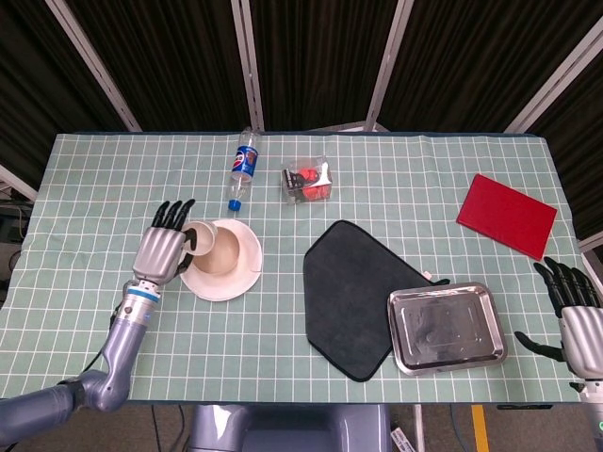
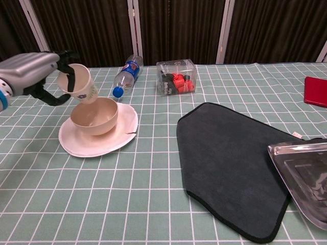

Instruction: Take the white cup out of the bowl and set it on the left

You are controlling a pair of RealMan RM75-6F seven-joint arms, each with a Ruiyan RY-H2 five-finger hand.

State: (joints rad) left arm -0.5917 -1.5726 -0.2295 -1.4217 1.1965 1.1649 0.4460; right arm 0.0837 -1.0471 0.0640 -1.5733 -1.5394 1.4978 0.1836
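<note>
The white cup [image 2: 79,85] with a small print hangs tilted above the left rim of the beige bowl [image 2: 95,116], pinched at its rim by my left hand [image 2: 36,74]. From the head view the cup [image 1: 200,238] sits against the fingers of that hand [image 1: 161,249], over the bowl's [image 1: 224,252] left edge. The bowl stands on a white plate [image 2: 87,142]. Far off at the table's right front corner, my right hand [image 1: 577,315] rests with its fingers spread and nothing in it.
A plastic bottle [image 1: 243,167] lies behind the plate, and a clear box [image 1: 306,182] of red items stands to its right. A dark mat [image 1: 362,294], a metal tray [image 1: 447,326] and a red book [image 1: 506,214] fill the right half. Bare checked cloth lies left of the plate.
</note>
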